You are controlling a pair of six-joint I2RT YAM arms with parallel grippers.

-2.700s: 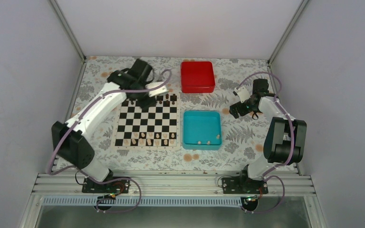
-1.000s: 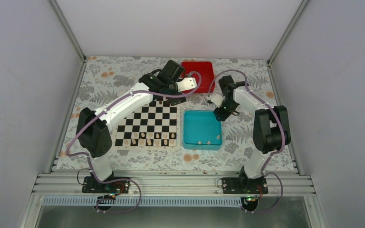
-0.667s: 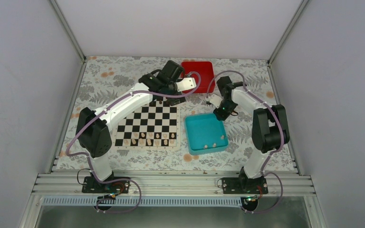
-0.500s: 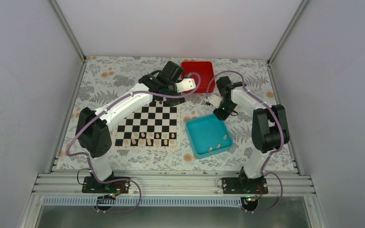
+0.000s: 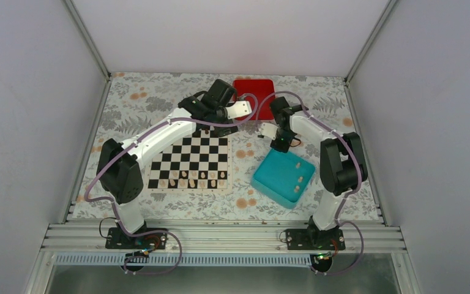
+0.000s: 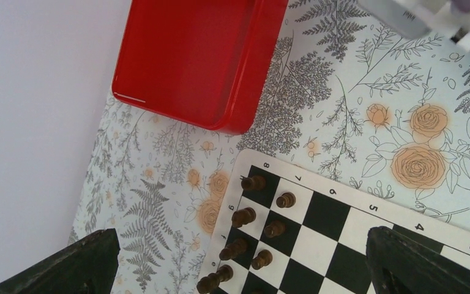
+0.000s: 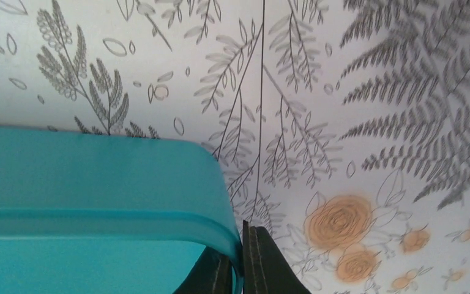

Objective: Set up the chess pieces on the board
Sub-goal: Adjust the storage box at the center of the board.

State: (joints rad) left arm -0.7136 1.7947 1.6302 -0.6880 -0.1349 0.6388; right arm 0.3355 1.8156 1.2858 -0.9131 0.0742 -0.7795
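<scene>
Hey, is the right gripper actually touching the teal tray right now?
Touching. The right wrist view shows the right gripper shut on the corner rim of the teal tray, one finger on each side of the wall.

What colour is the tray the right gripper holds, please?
Teal tray, best in right wrist view.

Pale chess pieces [image 5: 183, 182] on the near rows of the board [image 5: 190, 153], with three more off it.

The board is a flat square of black and white squares with a pale cream border, lying flat on the flowered table left of centre; the left wrist view shows numbers printed along its border [image 6: 343, 185]. The small cream pieces stand upright in two short lines on the two rows nearest the arms, each smaller than its square. Three further cream pieces [image 5: 302, 179] lie loose inside the teal tray [image 5: 275, 174], which sits turned at an angle just right of the board.
</scene>
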